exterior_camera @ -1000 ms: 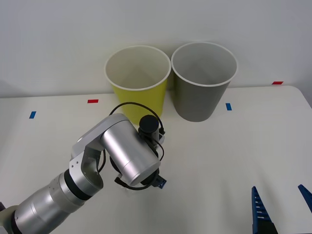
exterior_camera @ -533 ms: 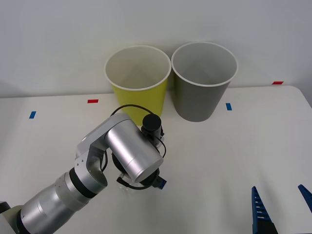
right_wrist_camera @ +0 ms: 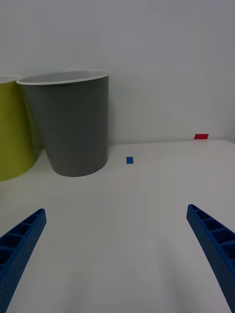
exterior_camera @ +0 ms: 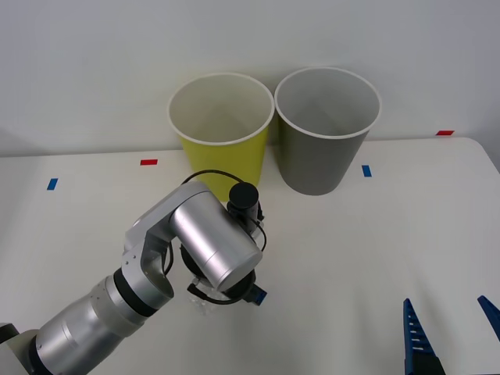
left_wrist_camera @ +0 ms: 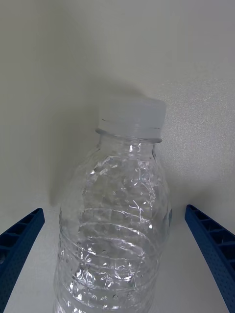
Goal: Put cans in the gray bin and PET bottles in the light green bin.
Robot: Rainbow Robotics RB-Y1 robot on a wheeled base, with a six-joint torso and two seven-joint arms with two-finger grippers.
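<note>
A clear crinkled PET bottle (left_wrist_camera: 117, 220) with a white cap lies between the two blue fingers of my left gripper (left_wrist_camera: 113, 211), which is open around it without touching. In the front view the left arm's silver wrist hangs over the bottle (exterior_camera: 201, 303), leaving just a sliver showing near the table's front middle. Side by side at the back stand the light green bin (exterior_camera: 223, 152) and, to its right, the gray bin (exterior_camera: 320, 156). My right gripper (exterior_camera: 447, 308) rests open at the front right with nothing in it. Cans are out of view.
Small tape marks lie on the white table: red (exterior_camera: 148, 162) and blue (exterior_camera: 51, 183) on the left, blue (exterior_camera: 366, 170) and red (exterior_camera: 444, 133) on the right. In the right wrist view the gray bin (right_wrist_camera: 73, 127) stands far beyond the fingers, over bare table.
My left wrist has sunk a little lower and slightly to the right over the bottle. The right arm and both bins have stayed still.
</note>
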